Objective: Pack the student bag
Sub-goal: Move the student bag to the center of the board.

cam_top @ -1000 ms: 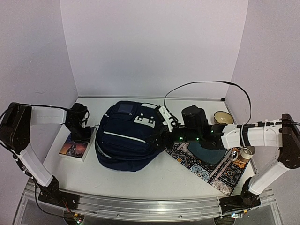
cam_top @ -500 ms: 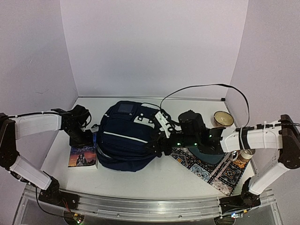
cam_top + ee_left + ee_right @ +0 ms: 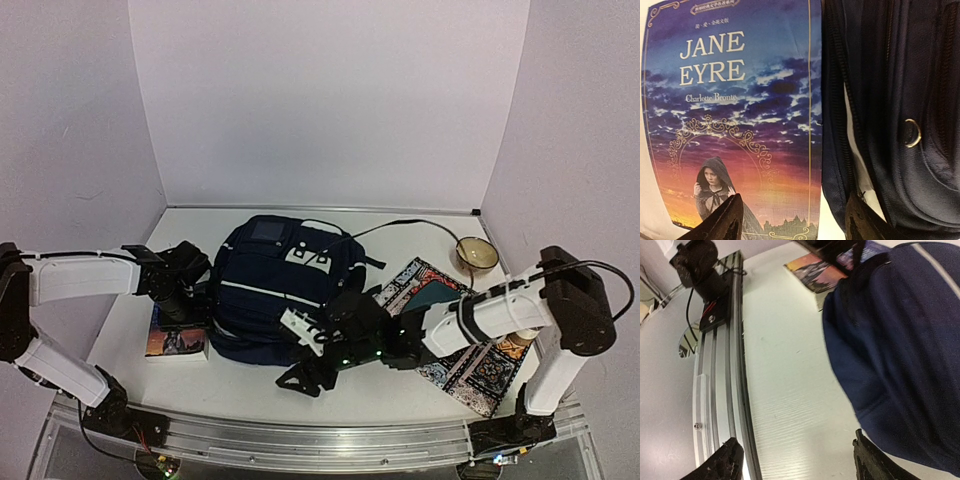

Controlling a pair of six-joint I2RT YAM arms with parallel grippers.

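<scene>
The student bag, dark navy with white trim, lies in the middle of the table. A paperback titled Jane Eyre lies flat against the bag's left side. My left gripper hangs open over the seam between them. One finger stands above the book cover, the other above the student bag's zipper edge, and nothing is gripped. My right gripper is low in front of the student bag, open over bare tabletop.
A patterned mat lies at the right with a dark teal flat object on it. A bowl stands behind it and a small cup beside it. The metal rail runs along the table's near edge.
The left gripper slid the book against the bag, then opened. The right arm swung from above the bag's right side down to the table in front of the bag.
</scene>
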